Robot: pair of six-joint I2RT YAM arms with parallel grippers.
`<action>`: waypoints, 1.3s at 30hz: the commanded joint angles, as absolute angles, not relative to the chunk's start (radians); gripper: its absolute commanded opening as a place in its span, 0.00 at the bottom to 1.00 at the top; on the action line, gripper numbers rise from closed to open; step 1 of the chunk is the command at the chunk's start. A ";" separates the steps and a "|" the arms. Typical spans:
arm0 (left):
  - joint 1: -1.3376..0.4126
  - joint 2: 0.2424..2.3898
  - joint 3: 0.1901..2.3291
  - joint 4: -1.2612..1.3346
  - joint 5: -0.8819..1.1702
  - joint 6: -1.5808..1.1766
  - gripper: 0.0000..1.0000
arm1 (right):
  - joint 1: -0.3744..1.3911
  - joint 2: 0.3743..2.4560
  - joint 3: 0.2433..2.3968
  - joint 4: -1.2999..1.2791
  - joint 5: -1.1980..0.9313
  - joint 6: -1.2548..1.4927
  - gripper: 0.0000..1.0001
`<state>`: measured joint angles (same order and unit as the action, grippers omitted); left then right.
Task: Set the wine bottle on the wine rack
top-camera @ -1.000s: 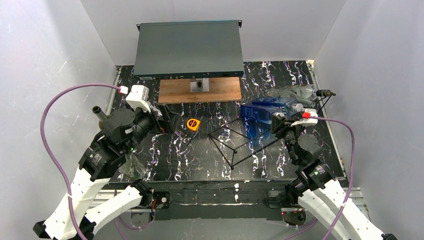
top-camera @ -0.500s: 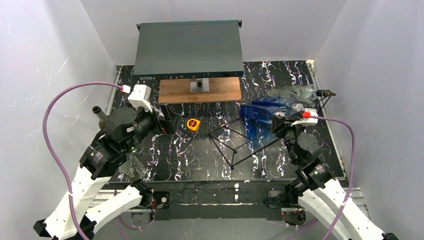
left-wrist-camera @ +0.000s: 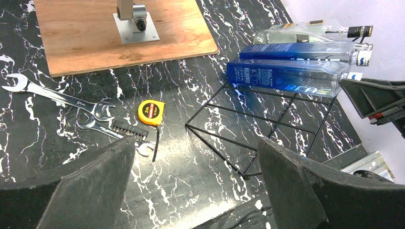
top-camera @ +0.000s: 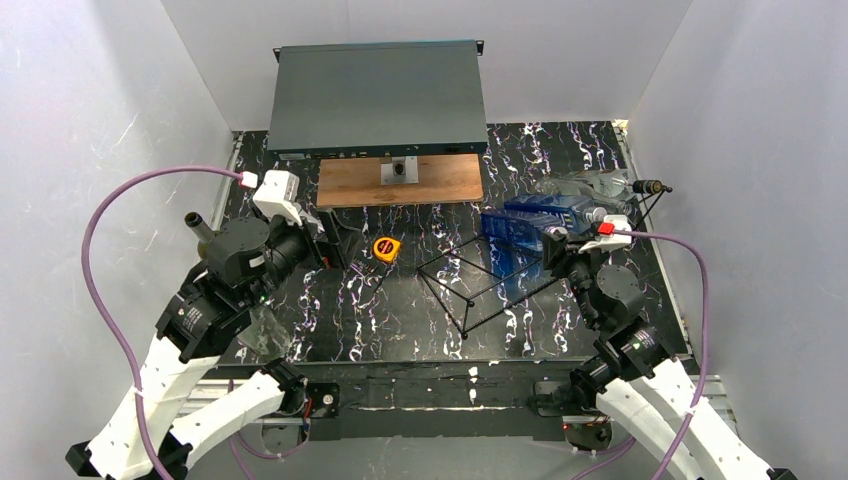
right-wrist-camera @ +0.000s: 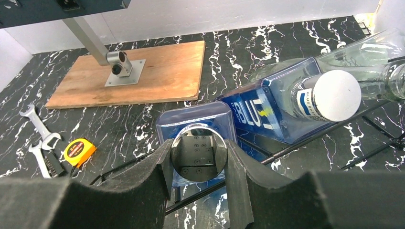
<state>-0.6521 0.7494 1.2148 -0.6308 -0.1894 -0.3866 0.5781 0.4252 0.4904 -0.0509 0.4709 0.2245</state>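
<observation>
1. Left end effector (left-wrist-camera: 196,148) hangs spread wide and empty over the left half of the counter (top-camera: 400,320). In the last second its arm only swayed a little and came back, so it plays no part yet.
2. Between the arms, the wine rack (left-wrist-camera: 260,121) stands where it stood a second ago.
3. The right end effector (right-wrist-camera: 197,148) is pinched on the shiny cap of the nearer blue wine bottle (right-wrist-camera: 196,117). The bottle lies on its side at the rack's far right end; it rests on the wire. The wrist has turned slightly, but the bottle has hardly shifted. I judge that the grip is set and the carry onto the rack is done.
4. Just beyond lie a second blue bottle (left-wrist-camera: 305,50) and a clear bottle (left-wrist-camera: 296,34), toward the right wall.
5. The counter is black with white veining. It carries wrenches (left-wrist-camera: 62,98), a yellow tape measure (left-wrist-camera: 151,112) and a wooden board (left-wrist-camera: 95,43), with a grey box (top-camera: 378,95) at the back.
6. Plain white walls close in three sides.
</observation>
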 commanded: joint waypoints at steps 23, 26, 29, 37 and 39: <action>-0.655 0.747 1.219 -0.624 -0.187 -0.380 0.99 | 0.572 0.455 0.553 -0.166 0.639 0.220 0.80; -0.655 0.759 1.236 -0.633 -0.179 -0.371 0.99 | 0.572 0.453 0.574 -0.171 0.628 0.214 0.88; -0.655 0.765 1.259 -0.647 -0.190 -0.361 0.99 | 0.572 0.456 0.613 -0.184 0.614 0.209 0.96; -0.654 0.751 1.282 -0.698 -0.229 -0.345 0.99 | 0.572 0.459 0.687 -0.227 0.584 0.194 0.99; -0.655 0.759 1.312 -0.727 -0.236 -0.327 0.99 | 0.572 0.464 0.706 -0.220 0.594 0.186 0.98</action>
<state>-0.6521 0.7601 1.2434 -0.6746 -0.1993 -0.3626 0.5716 0.4583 0.6407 -0.2356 0.5926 0.2161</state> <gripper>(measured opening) 0.992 0.983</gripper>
